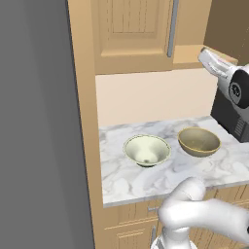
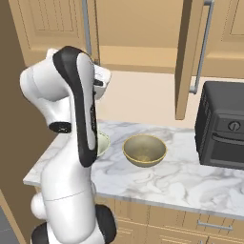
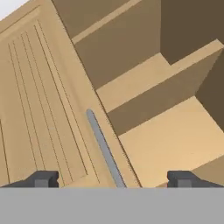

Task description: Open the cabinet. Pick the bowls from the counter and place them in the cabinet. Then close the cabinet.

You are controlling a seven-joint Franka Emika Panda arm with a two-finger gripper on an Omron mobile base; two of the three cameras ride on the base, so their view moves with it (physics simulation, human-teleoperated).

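We are holding our gripper (image 3: 111, 179), jaws wide apart, facing the cabinet's (image 3: 166, 87) grey handle (image 3: 105, 151) at lower centre.

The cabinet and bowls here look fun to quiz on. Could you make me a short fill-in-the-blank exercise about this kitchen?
1. Both bowls, the cream bowl and the tan bowl, sit on the ____ counter.
2. The right door of the cabinet stands ____.
3. The gripper has its jaws ____ and holds nothing.
4. The black appliance stands to the ____ of the tan bowl in the right base view.

Missing words: marble; open; open; right
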